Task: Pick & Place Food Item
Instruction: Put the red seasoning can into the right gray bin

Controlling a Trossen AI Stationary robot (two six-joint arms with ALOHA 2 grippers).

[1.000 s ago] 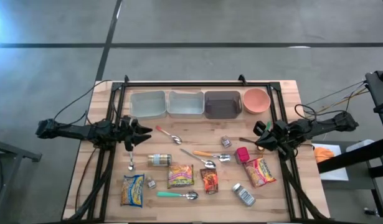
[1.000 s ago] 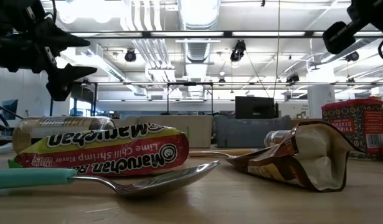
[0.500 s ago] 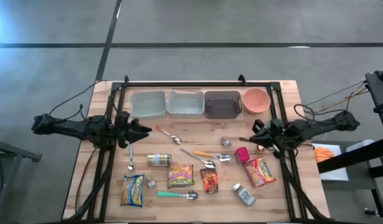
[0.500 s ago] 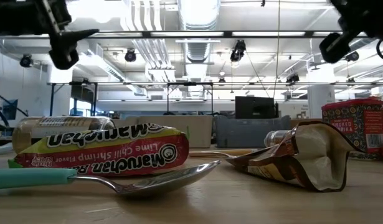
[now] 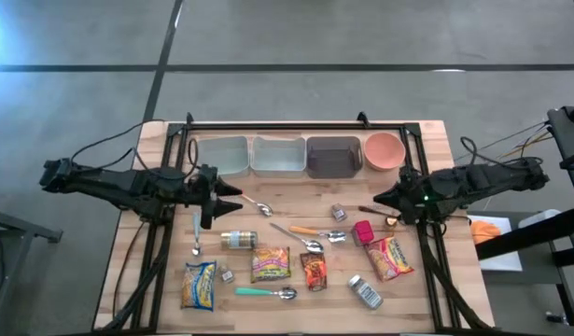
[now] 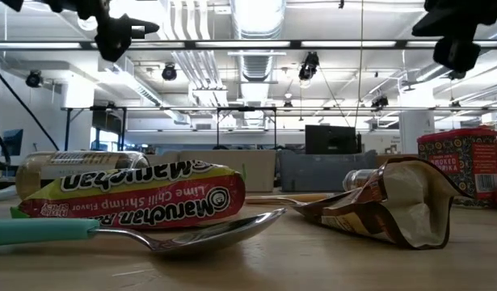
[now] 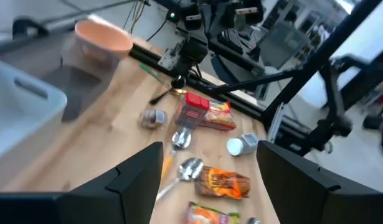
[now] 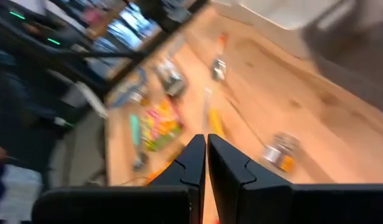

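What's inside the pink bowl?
The pink bowl looks empty from above: only its bare inside shows. In the left wrist view the bowl is seen from the side, so its bottom is hidden there.

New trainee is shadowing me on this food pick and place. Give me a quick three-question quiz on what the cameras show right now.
1. True or false: the left gripper is open and holds nothing.
2. Which container sits at the right end of the row at the table's far edge: A) the pink bowl, B) the dark bin, C) a clear bin?
3. Fill in: the right gripper has its fingers ____.

Key: 1 true; 2 A; 3 shut.
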